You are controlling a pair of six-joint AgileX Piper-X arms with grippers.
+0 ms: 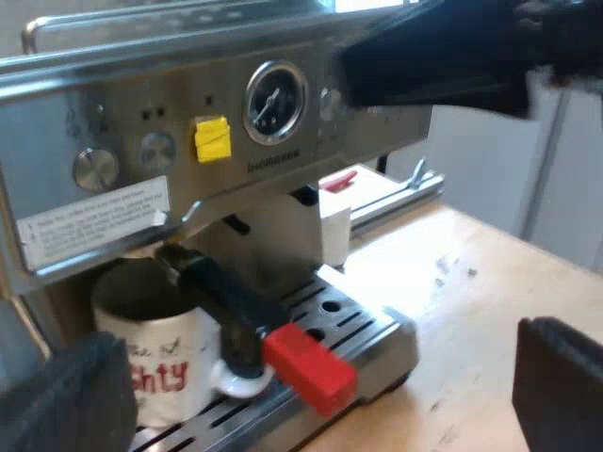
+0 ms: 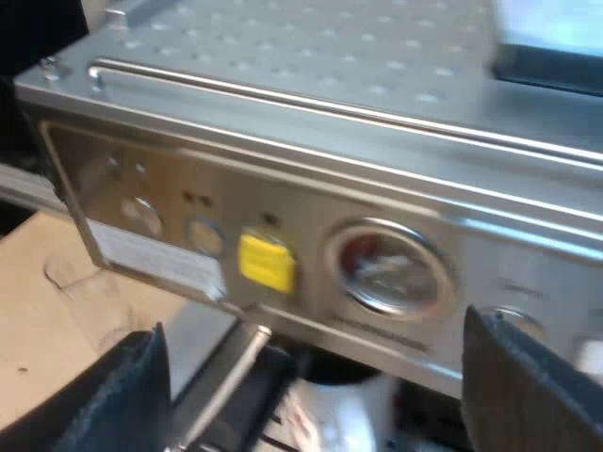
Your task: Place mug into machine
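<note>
Fingers of left gripper (image 1: 306, 391) and right gripper (image 2: 325, 386) are spread wide before steel espresso machine (image 1: 122, 113); white mug (image 1: 160, 363) is crossed by red-ended dark handle (image 1: 247, 313) toward 5 o'clock.

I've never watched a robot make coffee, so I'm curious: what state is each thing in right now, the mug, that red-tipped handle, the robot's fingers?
Mug: upright on the drip tray, under the holder, not gripped.
Holder: locked into the front of the espresso machine, red end sticking out.
Left fingers: open, spread wide, holding nothing.
Right fingers: open, facing the machine's front panel, holding nothing.
</note>
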